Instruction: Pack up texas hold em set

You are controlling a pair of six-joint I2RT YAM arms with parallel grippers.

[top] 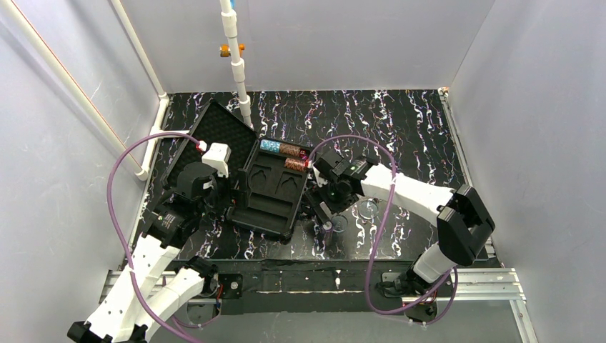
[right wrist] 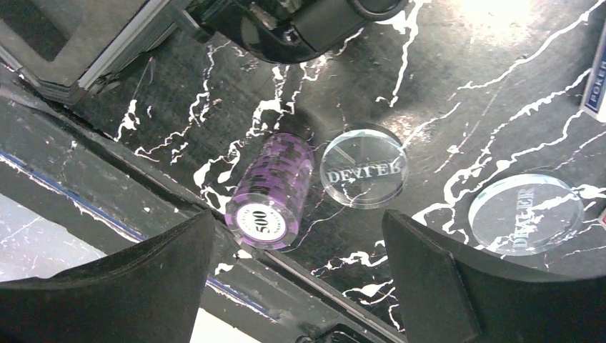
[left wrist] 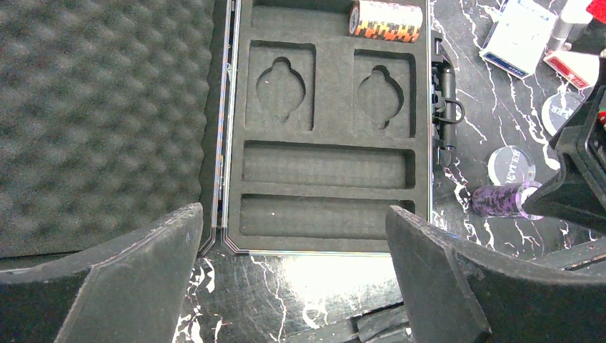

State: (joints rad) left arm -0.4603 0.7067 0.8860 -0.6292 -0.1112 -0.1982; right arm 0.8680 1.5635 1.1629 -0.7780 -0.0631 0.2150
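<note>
Grey booth walls stood round a black, white-veined table [top: 429, 121]. At far left the case's foam-lined lid [top: 214, 132] lay open. My left hand [left wrist: 293, 211] hung spread over the moulded tray [left wrist: 329, 168], pinching nothing. A teal chip stack [top: 269, 146] and a brown chip stack [top: 289, 150] sat in the tray's far slot; the two long near slots were bare.

Right of the case, on the table, the purple chip stack [right wrist: 275, 189] lay on its side under my right hand [right wrist: 296, 214], the nearer one, also spread wide. Its long axis ran away from me between the fingers, so I judged they would close on its round flank, not its end faces. The end chip read "500". Just right lay a clear disc [right wrist: 363, 168] and a second disc [right wrist: 525, 211], both marked "DEALER". The card deck [right wrist: 597, 78] at the edge was too cropped to read.
</note>
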